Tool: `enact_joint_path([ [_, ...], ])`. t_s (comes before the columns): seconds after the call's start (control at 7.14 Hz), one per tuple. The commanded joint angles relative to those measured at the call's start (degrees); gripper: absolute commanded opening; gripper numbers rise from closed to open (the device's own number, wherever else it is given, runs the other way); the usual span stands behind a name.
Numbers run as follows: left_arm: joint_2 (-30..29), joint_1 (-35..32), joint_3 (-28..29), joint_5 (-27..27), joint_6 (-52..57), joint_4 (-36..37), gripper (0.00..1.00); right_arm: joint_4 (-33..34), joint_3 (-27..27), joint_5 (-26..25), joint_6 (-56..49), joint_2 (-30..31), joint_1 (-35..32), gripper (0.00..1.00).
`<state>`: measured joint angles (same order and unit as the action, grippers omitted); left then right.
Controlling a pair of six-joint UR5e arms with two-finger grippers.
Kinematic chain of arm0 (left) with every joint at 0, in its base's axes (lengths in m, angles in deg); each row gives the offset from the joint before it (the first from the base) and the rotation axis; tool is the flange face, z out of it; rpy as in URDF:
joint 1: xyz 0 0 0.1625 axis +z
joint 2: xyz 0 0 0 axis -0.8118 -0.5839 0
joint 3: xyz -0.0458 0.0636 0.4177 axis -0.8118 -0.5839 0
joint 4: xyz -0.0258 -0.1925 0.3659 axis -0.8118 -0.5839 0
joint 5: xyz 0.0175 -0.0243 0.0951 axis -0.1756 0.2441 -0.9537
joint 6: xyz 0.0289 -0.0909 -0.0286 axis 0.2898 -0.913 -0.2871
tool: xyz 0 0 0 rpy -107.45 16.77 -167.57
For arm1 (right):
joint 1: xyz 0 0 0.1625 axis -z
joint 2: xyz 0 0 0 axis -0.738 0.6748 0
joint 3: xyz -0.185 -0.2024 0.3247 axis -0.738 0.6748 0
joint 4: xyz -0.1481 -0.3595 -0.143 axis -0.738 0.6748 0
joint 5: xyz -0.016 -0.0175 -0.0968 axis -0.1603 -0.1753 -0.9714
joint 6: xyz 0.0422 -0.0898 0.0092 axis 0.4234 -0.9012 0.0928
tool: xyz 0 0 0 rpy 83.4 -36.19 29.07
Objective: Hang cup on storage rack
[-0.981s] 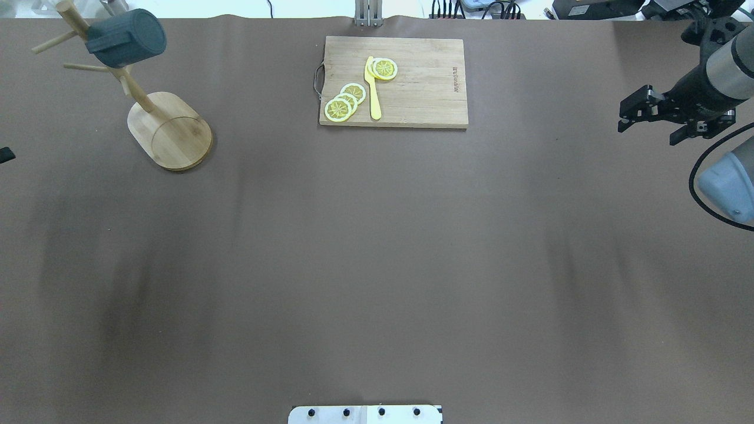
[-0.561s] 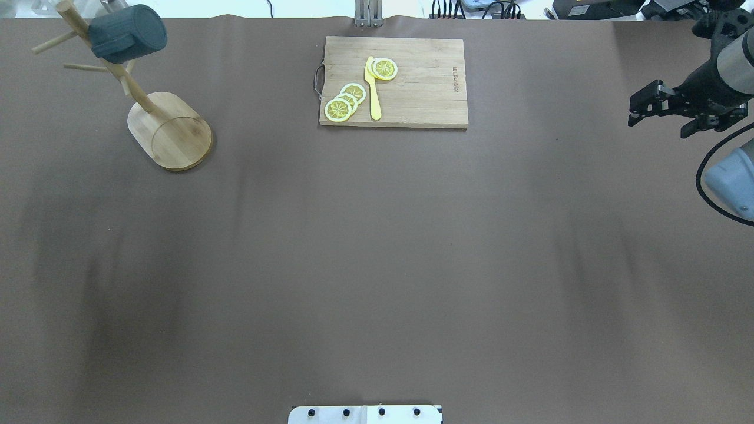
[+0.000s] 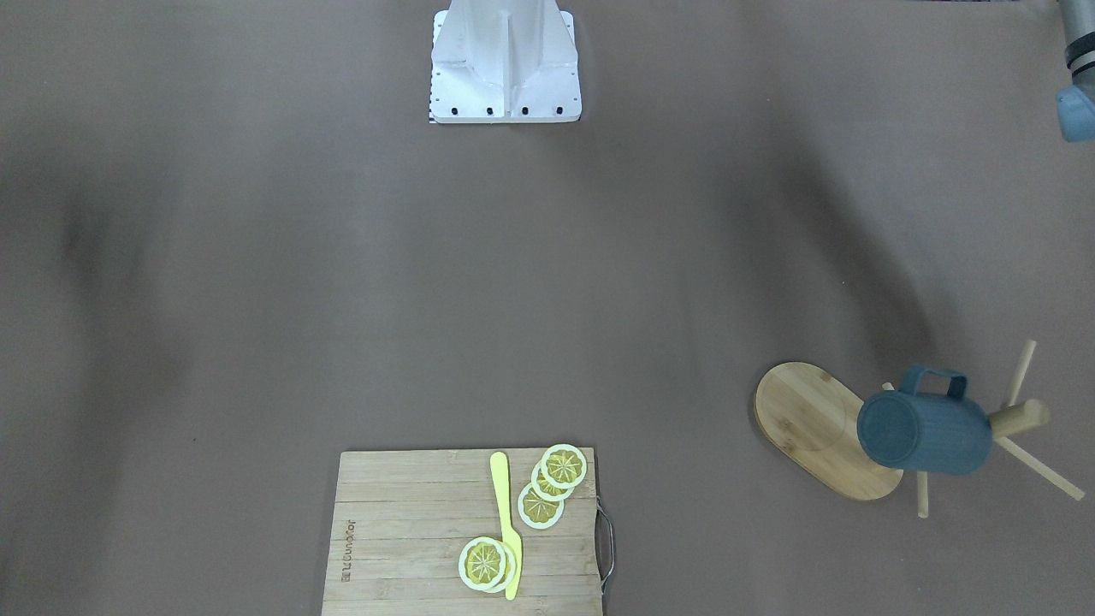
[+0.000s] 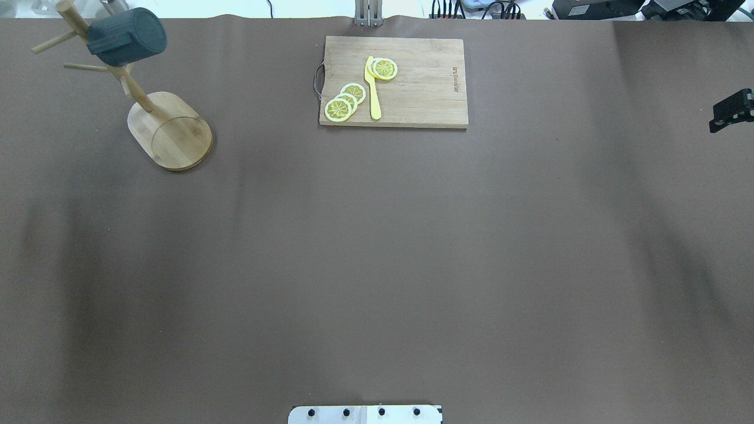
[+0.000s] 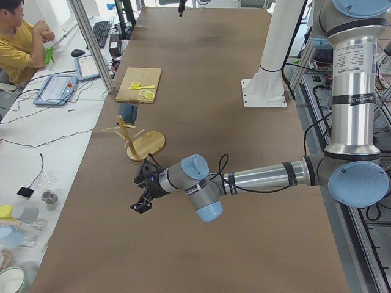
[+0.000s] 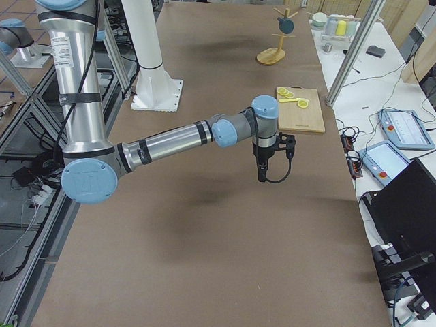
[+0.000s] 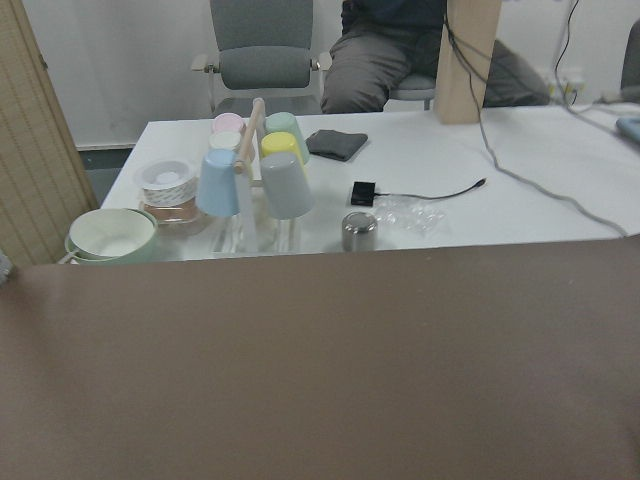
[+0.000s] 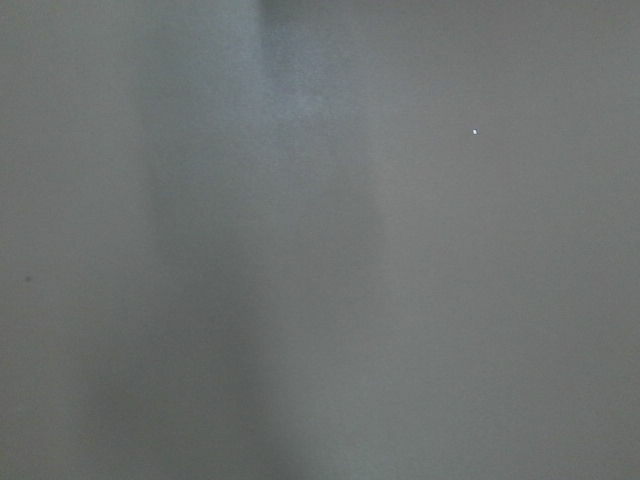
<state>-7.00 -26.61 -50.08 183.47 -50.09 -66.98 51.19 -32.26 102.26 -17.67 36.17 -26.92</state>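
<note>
The dark slate-blue cup (image 4: 126, 36) hangs with its mouth over a peg of the bamboo storage rack (image 4: 171, 132) at the table's far left corner. It also shows in the front-facing view (image 3: 924, 432), on the rack (image 3: 808, 423). No gripper touches it. My right gripper (image 4: 730, 112) shows only one black finger at the overhead view's right edge, far from the rack; it hangs above the bare table in the right view (image 6: 272, 160) and looks open and empty. My left gripper (image 5: 143, 194) shows only in the left view, near the rack's side; it is open and empty.
A slatted cutting board (image 4: 412, 82) with lemon slices (image 4: 344, 101) and a yellow knife (image 4: 373, 88) lies at the far middle. The robot's white base plate (image 4: 365, 414) is at the near edge. A side table with cups (image 7: 250, 180) and a seated person (image 5: 18, 43) are beyond the left end.
My right gripper has pulled back to the right, almost out of the overhead view. The cup stays hanging on the rack, swinging slightly.
</note>
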Motion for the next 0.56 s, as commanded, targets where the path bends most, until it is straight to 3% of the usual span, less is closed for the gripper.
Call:
enact_joint_path([
  [0.0, -2.83, -2.52, -8.15, 14.48, 4.86, 28.55, 0.97, 0.0, -0.16, 0.52, -4.74, 4.08, -2.24, 1.0],
  [0.28, -1.88, -2.26, -12.65, 23.9, 7.65, 38.9, 0.97, 0.0, -0.08, 2.1, -6.77, 7.42, -2.51, 1.0],
  [0.42, -0.74, -2.17, -14.32, 24.38, 14.64, 43.12, 0.97, 0.0, -0.16, 2.98, -8.69, 8.31, -2.86, 1.0],
])
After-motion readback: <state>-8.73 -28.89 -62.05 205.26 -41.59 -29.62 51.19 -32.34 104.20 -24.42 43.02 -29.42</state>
